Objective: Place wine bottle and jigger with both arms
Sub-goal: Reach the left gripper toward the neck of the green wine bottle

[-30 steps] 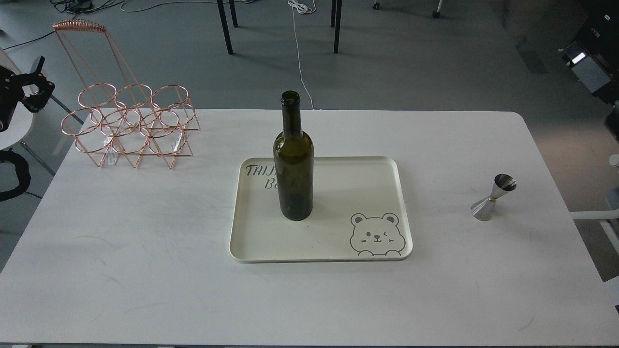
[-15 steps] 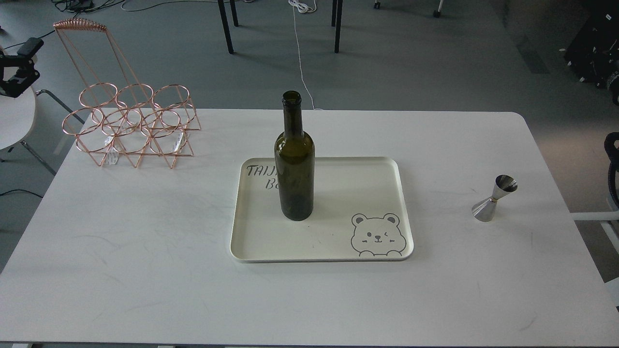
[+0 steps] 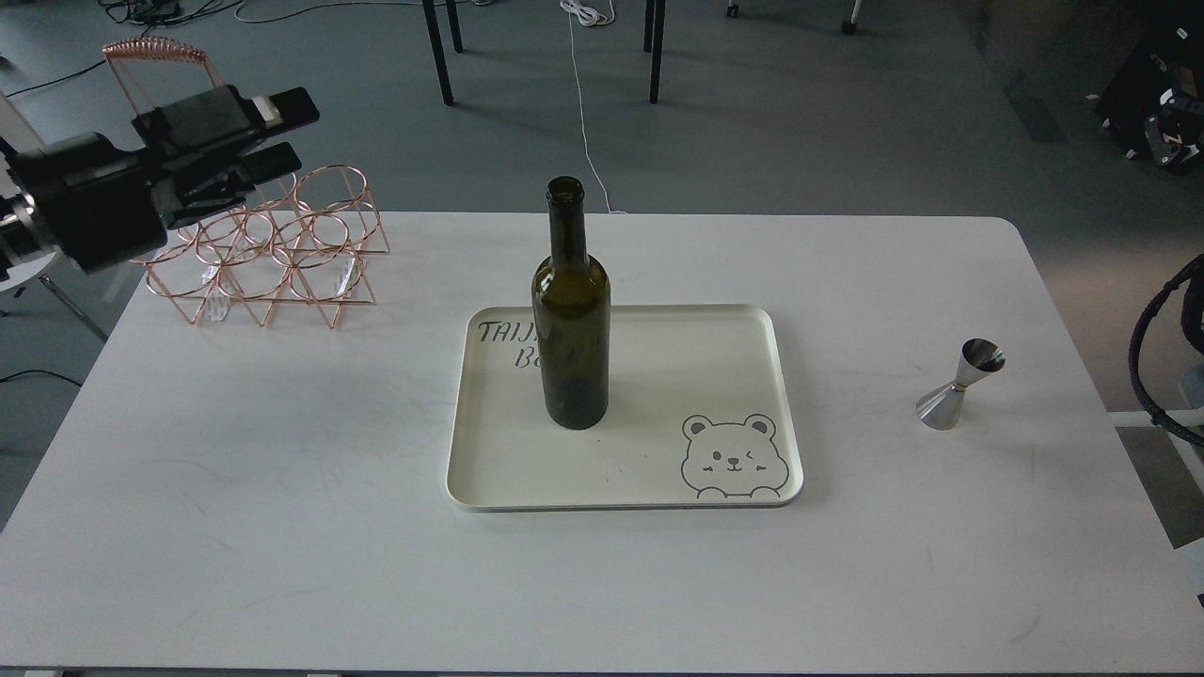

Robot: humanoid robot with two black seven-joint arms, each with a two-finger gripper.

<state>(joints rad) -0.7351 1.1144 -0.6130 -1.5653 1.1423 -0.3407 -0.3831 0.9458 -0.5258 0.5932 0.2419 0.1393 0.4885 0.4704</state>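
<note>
The wine bottle (image 3: 571,310) stands upright in the left-centre portion of a cream tray (image 3: 752,324) at the middle of the frame, its base flat on the tray floor and partly covering the printed lettering; a bear drawing occupies the tray's lower right corner. The jigger (image 3: 959,385) stands on the white table (image 3: 235,489) at centre right of the frame, well apart from the tray and tilted slightly, resting on its wider cone. A copper wire rack (image 3: 268,254) sits on the table in the upper left of the frame. The left gripper (image 3: 287,134) appears in the upper left, held above and in front of the rack and pointing towards the right of the frame; its two black fingers are spread wide apart and hold nothing. It is well apart from the bottle. Judgement: its height and heading suit an approach to the bottle from that side. Of the right arm only a loop of cable sleeve (image 3: 1162,362) shows at the right edge; its pincer is out of view, so its state cannot be reported. Judgement: neither object is yet grasped, and the jigger lies on the side that arm would serve.
</note>
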